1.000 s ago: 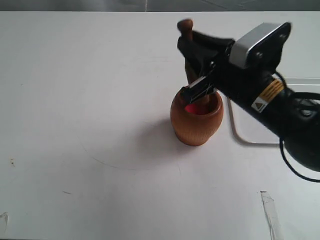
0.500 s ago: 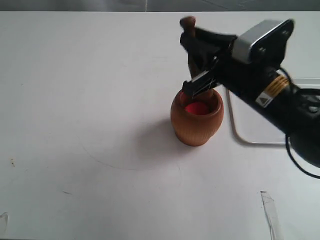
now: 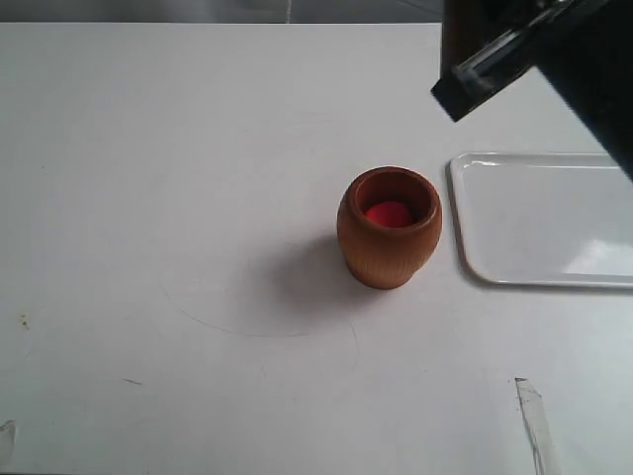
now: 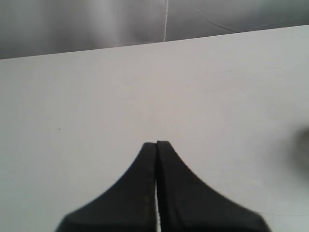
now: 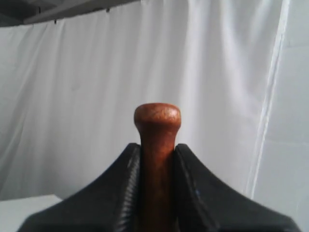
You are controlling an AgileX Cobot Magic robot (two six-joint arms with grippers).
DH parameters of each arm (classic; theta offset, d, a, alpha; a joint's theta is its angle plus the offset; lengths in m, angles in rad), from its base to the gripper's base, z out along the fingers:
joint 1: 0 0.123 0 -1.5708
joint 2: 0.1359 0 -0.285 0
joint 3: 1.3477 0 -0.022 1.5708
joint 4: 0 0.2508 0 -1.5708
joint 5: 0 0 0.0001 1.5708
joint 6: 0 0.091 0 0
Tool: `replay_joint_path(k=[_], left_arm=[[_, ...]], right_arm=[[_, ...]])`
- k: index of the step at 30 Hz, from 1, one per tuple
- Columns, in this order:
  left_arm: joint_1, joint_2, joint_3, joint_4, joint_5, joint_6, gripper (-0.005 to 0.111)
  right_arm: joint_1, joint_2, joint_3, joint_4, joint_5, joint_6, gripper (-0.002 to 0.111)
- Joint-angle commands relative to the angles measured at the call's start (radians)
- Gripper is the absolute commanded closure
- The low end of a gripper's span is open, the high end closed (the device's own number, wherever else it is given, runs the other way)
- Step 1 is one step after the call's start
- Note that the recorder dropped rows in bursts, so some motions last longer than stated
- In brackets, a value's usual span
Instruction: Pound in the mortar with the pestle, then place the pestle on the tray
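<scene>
The light brown wooden mortar (image 3: 389, 230) stands upright mid-table with a red lump (image 3: 389, 213) inside it. To its right lies the white tray (image 3: 554, 218), with nothing on it. My right gripper (image 5: 157, 147) is shut on the reddish-brown pestle (image 5: 157, 121), whose knobbed handle pokes out past the fingers. In the exterior view that gripper (image 3: 490, 59) is high at the top right, above and behind the tray, and the pestle is partly visible there. My left gripper (image 4: 157, 144) is shut on nothing, over bare table.
The white table (image 3: 178, 198) stretches left and in front of the mortar. A strip of clear tape (image 3: 534, 416) sticks to it near the front right. A white curtain (image 5: 217, 72) hangs behind.
My right gripper has lifted the pestle out of the mortar and risen up and to the right, mostly leaving the exterior view. The mortar has stayed put.
</scene>
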Motion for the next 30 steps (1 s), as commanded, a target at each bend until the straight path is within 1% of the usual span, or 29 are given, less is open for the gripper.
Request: replay_joint_path(k=[1, 7, 11, 12, 14, 16, 20, 23, 25, 26, 30], left_arm=[[-0.008, -0.001, 0.001, -0.007, -0.003, -0.008, 0.107], [-0.008, -0.001, 0.001, -0.007, -0.003, -0.008, 0.107], [-0.008, -0.001, 0.001, -0.007, -0.003, -0.008, 0.107], [-0.008, -0.001, 0.001, -0.007, -0.003, -0.008, 0.107], [-0.008, -0.001, 0.001, -0.007, -0.003, -0.008, 0.107], [-0.008, -0.001, 0.001, -0.007, -0.003, -0.008, 0.107], [-0.008, -0.001, 0.001, -0.007, -0.003, -0.008, 0.107], [-0.008, -0.001, 0.001, -0.007, -0.003, -0.008, 0.107], [-0.008, -0.001, 0.001, -0.007, -0.003, -0.008, 0.107], [-0.008, -0.001, 0.001, -0.007, -0.003, -0.008, 0.107], [-0.008, -0.001, 0.001, -0.007, -0.003, -0.008, 0.107]], right_arm=[[0.005, 0.164, 0.001, 0.003, -0.023, -0.004, 0.108], [0.005, 0.439, 0.001, 0.007, -0.087, 0.027, 0.108], [0.005, 0.589, 0.001, 0.007, -0.087, 0.090, 0.108], [0.005, 0.597, 0.001, 0.008, -0.087, 0.090, 0.108], [0.005, 0.577, 0.001, 0.020, -0.087, 0.090, 0.108], [0.005, 0.490, 0.001, 0.022, -0.087, 0.078, 0.108], [0.005, 0.155, 0.001, 0.018, -0.087, 0.078, 0.108], [0.005, -0.020, 0.001, 0.015, -0.087, 0.076, 0.108], [0.005, -0.041, 0.001, 0.015, -0.080, 0.059, 0.108], [0.005, -0.028, 0.001, 0.015, -0.045, 0.052, 0.108], [0.005, 0.083, 0.001, 0.011, -0.024, 0.047, 0.108]])
